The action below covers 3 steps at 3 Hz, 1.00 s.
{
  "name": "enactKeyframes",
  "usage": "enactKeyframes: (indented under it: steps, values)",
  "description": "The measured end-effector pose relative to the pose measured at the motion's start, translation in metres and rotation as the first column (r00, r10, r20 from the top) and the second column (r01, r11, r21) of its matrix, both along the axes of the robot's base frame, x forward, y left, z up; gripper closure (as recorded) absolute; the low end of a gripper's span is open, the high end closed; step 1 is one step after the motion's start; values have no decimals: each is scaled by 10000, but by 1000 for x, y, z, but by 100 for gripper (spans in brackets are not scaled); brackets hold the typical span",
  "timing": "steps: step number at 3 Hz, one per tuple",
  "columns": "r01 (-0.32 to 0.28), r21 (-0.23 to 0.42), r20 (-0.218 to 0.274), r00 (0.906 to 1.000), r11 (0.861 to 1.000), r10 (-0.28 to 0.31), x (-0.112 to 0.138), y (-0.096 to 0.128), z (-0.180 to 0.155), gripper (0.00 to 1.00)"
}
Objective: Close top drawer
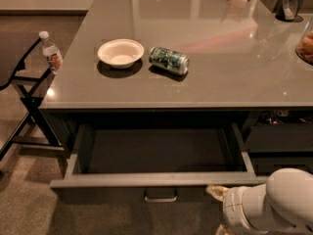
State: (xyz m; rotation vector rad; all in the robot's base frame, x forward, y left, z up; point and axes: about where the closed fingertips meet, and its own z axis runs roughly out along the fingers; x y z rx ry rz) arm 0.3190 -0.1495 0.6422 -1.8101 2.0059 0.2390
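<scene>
**Top drawer pulled out, gripper by its front**

The gripper point(219, 199) sits just right of the metal handle point(160, 196) on the top drawer point(156, 180), close to the drawer's dark grey front. It may be touching the front, but that is hard to see. The gripper is mostly open. The drawer is wide and shallow, with lighter grey walls inside. Above the drawer is the smooth, shiny grey bench point(220, 43). On it, behind the drawer, sit a round white bowl point(121, 53) and a green can point(168, 60) lying on its side. Its writing is too small to read.
</scene>
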Motion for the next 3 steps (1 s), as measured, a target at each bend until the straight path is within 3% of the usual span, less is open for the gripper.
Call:
enactKeyframes:
  steps: [1,2,3]
  values:
    - [-297,240,130,9995,9993,294,20,5,1,35]
    - [-1230,831,556,9914,9889,1187,87,9,3,58]
    - [-1256,956,962,9885,9875,1164,148,-5,5,81]
